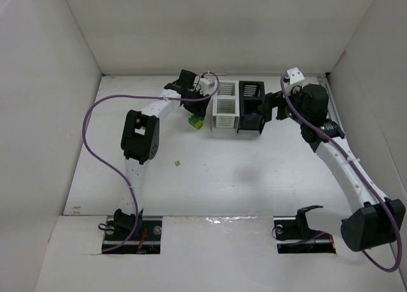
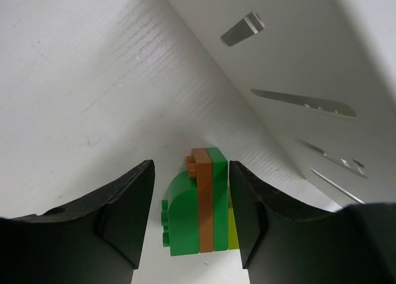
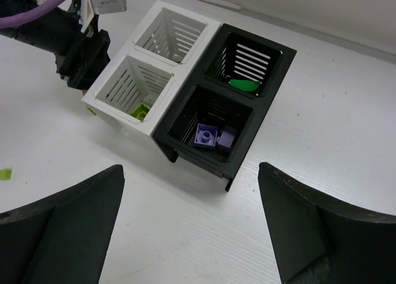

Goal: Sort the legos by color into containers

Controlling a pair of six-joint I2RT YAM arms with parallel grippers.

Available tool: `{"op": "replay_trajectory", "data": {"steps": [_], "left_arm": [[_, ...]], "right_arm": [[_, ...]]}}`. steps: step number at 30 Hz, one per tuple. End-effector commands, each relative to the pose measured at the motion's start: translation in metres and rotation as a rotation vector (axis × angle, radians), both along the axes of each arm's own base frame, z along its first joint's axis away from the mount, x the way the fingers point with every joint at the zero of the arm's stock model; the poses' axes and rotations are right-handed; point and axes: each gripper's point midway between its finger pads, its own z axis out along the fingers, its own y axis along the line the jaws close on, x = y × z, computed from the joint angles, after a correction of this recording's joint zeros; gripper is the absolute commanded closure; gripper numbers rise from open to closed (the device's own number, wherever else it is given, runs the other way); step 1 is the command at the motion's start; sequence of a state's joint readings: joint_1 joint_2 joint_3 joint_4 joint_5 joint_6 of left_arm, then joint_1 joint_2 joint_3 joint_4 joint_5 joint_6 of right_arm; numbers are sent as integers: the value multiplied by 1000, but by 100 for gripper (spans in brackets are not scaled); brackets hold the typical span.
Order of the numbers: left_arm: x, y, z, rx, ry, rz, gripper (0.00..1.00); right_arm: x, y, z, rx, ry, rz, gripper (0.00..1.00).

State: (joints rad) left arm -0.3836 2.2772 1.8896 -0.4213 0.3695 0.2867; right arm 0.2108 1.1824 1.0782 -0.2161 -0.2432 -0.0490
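I see my left fingers [image 2: 127, 216] spread either side of a lego stack [image 2: 195, 203] lying on the table [image 2: 80, 98]: green, orange-brown, green, then yellow-green. A white slatted bin wall [image 2: 322, 67] rises close on its right.

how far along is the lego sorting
Done: lavender bricks lie in one black bin, a green piece in the other black bin, a yellow-green brick in a white bin. In hand: the left gripper is open around a green and orange stack, not gripping yet. Left: that stack and a loose yellow-green bit. The right gripper hovers open.
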Motion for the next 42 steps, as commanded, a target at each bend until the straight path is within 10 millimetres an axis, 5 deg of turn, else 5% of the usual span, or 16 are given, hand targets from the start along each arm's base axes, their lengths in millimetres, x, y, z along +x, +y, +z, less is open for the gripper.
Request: {"op": "replay_trajectory", "data": {"steps": [1, 23, 32, 39, 40, 42], "left_arm": [[2, -12, 16, -20, -27, -34, 54], [-14, -2, -8, 12, 37, -7, 65], [-30, 37, -11, 12, 79, 89, 77], [-30, 58, 42, -188, 12, 218, 88], [-23, 59, 72, -250, -70, 216, 90], [-23, 57, 95, -298, -131, 230, 96]], "right_arm": [[4, 0, 14, 6, -57, 4, 7], [4, 0, 14, 6, -57, 4, 7], [2, 5, 14, 14, -55, 31, 7], [-25, 47, 12, 128, 41, 216, 8], [-26, 54, 8, 145, 66, 223, 8], [-35, 71, 11, 178, 84, 257, 8]]}}
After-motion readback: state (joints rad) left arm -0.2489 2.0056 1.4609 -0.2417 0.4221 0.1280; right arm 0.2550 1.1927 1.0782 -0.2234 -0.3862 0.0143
